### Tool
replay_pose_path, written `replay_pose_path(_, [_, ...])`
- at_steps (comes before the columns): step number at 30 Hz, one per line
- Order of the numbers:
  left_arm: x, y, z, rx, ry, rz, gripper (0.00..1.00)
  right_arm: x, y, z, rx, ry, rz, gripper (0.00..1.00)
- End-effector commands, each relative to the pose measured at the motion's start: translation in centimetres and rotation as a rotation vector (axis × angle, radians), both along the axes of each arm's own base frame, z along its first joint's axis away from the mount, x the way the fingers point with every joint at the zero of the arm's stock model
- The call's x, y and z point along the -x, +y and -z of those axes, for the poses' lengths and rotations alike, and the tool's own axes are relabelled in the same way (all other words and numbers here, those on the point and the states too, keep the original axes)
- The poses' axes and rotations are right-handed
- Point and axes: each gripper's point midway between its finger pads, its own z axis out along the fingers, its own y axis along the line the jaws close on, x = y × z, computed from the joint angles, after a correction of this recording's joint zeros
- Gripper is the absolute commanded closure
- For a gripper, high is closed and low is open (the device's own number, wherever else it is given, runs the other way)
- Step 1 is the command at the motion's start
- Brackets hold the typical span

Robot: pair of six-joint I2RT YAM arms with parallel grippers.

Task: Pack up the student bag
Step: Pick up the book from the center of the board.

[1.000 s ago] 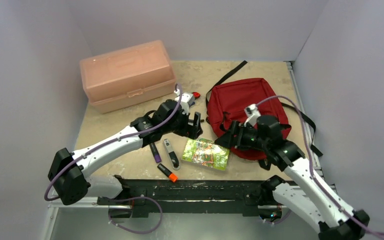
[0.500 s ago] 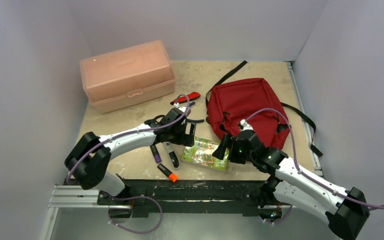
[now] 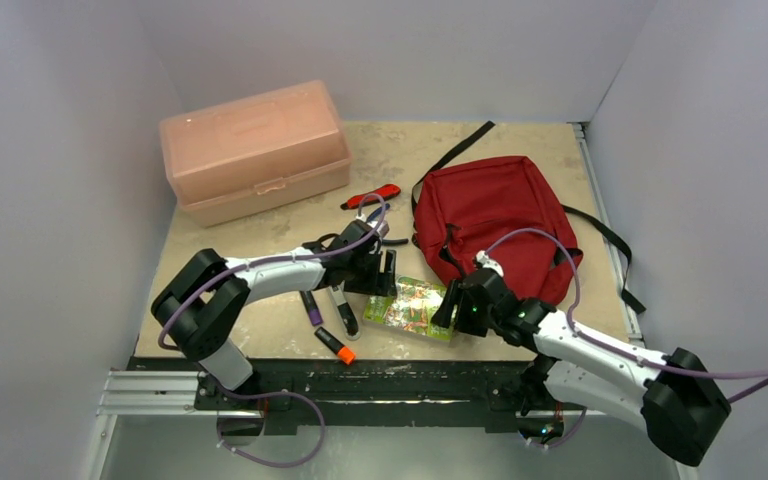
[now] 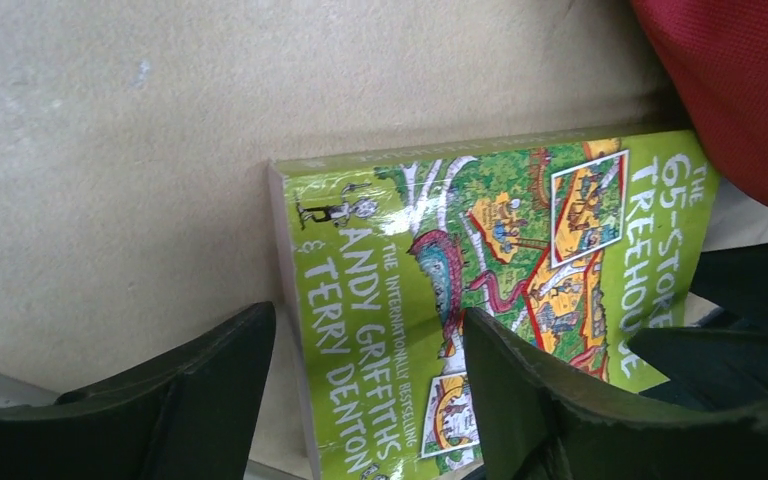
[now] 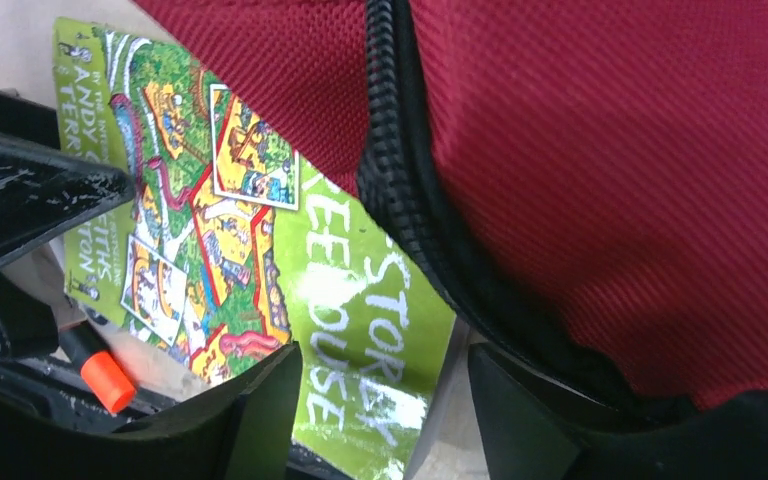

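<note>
While the left gripper (image 4: 365,320) straddled the book's (image 4: 520,250) bottom edge and the right gripper (image 5: 382,355) its opposite edge, both spread and pinching nothing, the student bag (image 3: 490,205) overlapped the book's corner, so closing evenly, clear of the zipper (image 5: 388,150), looked safest.

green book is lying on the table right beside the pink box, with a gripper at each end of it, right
No. The green book lies on the table right beside the red bag, not the pink box, which sits apart at the far left; the top view shows it. The left gripper and right gripper flank it.
</note>
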Motion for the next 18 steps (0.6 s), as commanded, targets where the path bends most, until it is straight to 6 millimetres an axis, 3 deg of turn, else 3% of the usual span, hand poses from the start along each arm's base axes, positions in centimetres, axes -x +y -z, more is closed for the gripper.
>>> replay_pose_path(1, [0.2,-1.6,-0.2,0.095,0.038,0.005,0.36,-2.1,1.8,-0.5,-0.053,-0.087,-0.014,0.37])
replay_pose_path(6, [0.9,-2.6,-1.3,0.123,0.078,0.058,0.60,-2.1,2.6,-0.1,-0.121,-0.079,0.007,0.41])
replay_pose_path(13, [0.6,-3.9,-5.8,0.198,0.050,0.098,0.94,-2.1,2.4,0.6,-0.124,-0.081,0.023,0.43])
replay_pose_path(15, [0.2,-4.0,-6.8,0.205,0.028,0.096,1.00,-2.0,2.4,0.8,-0.118,-0.080,0.018,0.43])
replay_pose_path(18, [-0.6,-3.2,-7.5,0.153,-0.019,0.080,1.00,-2.4,2.1,0.9,-0.082,-0.093,0.011,0.42])
